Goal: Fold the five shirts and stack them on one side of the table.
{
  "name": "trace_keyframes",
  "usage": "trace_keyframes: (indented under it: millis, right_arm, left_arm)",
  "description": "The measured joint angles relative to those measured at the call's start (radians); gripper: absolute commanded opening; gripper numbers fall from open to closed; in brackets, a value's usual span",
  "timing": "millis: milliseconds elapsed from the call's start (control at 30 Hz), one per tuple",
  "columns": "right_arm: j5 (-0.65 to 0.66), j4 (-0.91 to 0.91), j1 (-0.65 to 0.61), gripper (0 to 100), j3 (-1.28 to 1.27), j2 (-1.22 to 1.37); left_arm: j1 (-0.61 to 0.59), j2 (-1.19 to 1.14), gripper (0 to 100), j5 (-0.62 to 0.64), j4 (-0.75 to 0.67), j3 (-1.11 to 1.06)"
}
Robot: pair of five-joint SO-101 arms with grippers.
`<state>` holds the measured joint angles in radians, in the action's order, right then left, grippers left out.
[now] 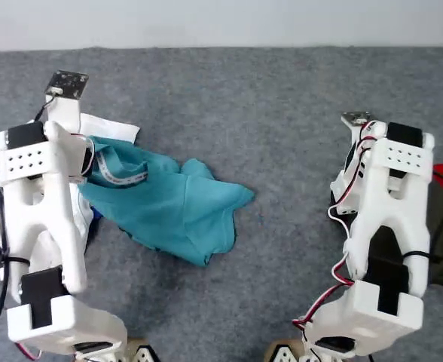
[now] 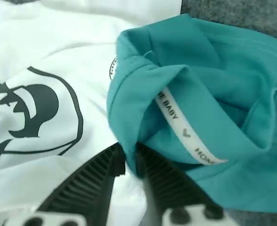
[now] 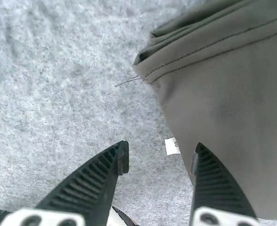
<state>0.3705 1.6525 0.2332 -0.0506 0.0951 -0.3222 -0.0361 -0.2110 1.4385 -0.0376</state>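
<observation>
the left gripper [image 2: 130, 157] pinched the teal shirt [image 2: 214, 94] by its collar, cloth trailing out toward the right gripper [image 3: 159, 157], which sat spread beside the olive shirt [image 3: 232, 94].

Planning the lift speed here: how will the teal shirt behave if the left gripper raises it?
Likely floppy: the teal shirt lies crumpled in soft folds, so it should drape and hang below the left gripper. Probably light, being thin fabric. Its trailing edge may drag over the white shirt beneath.

Grey felt table [image 1: 282, 113] bears teal shirt [image 1: 176, 207], white shirt [image 1: 112, 128], olive shirt [image 3: 232, 84].
</observation>
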Motion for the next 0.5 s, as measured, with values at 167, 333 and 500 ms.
trace_keyframes:
  millis: [167, 333, 500]
  right_arm:
    - [0.0, 0.0, 0.0, 22.7, 0.0, 0.0]
    - [0.0, 0.0, 0.0, 22.7, 0.0, 0.0]
    - [0.0, 0.002, 0.0, 22.7, 0.0, 0.0]
  left_arm:
    - [0.0, 0.0, 23, 0.091, 0.1, 0.176]
    - [0.074, 0.0, 23, 0.114, 0.16, 0.358]
    - [0.377, -0.037, 23, 0.11, 0.203, 0.37]
